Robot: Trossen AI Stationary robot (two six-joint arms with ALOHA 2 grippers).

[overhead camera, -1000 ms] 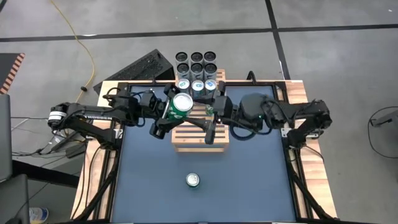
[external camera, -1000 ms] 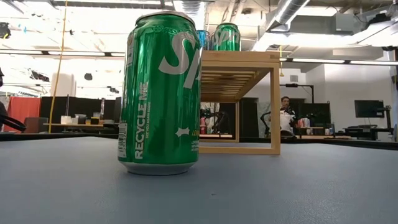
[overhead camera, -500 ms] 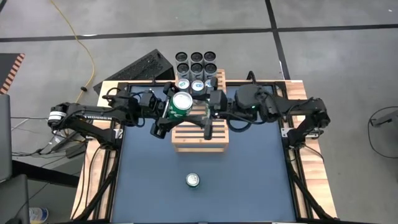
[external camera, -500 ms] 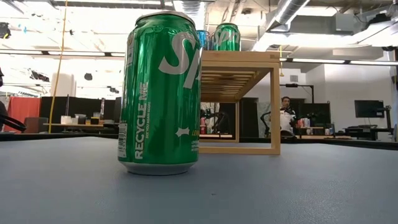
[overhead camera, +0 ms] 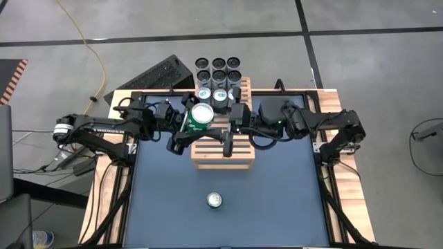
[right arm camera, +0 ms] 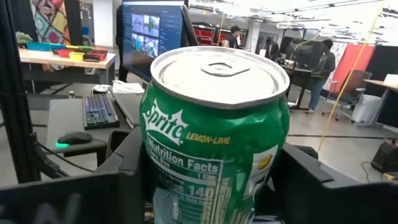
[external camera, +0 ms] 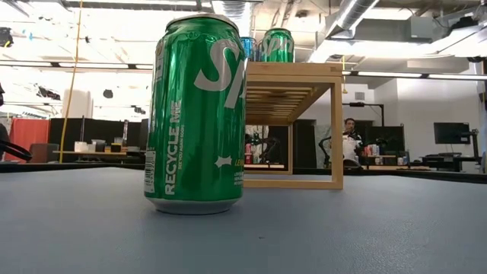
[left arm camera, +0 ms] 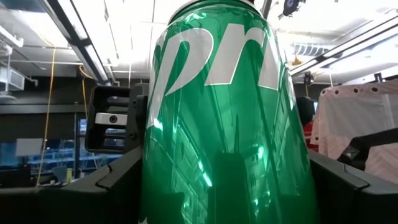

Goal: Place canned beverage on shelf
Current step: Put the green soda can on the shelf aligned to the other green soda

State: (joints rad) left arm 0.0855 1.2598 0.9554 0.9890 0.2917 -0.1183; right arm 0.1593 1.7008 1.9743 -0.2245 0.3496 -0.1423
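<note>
- A green Sprite can (overhead camera: 202, 115) stands upright above the shelf's (overhead camera: 223, 149) left edge, at about 10 o'clock of the shelf's middle in the high view.
- The left end effector (overhead camera: 188, 128) comes in from 9 o'clock, and its fingers (left arm camera: 115, 180) clasp the can from both sides.
- The right end effector (overhead camera: 228, 131) reaches in from 3 o'clock; its wrist view shows the same can filling the gap between its fingers (right arm camera: 311, 177), but whether they press on it I cannot tell.
- Three more cans (overhead camera: 220, 95) stand in a row on the shelf at 12 o'clock.
- Beyond them, on the far part of the shelf, sits a block of dark-topped cans (overhead camera: 219, 70).
- A second green can (overhead camera: 214, 200) stands alone on the blue counter at 6 o'clock of the shelf, well apart from it.
- In the low view it looms in front, with the shelf behind it.
</note>
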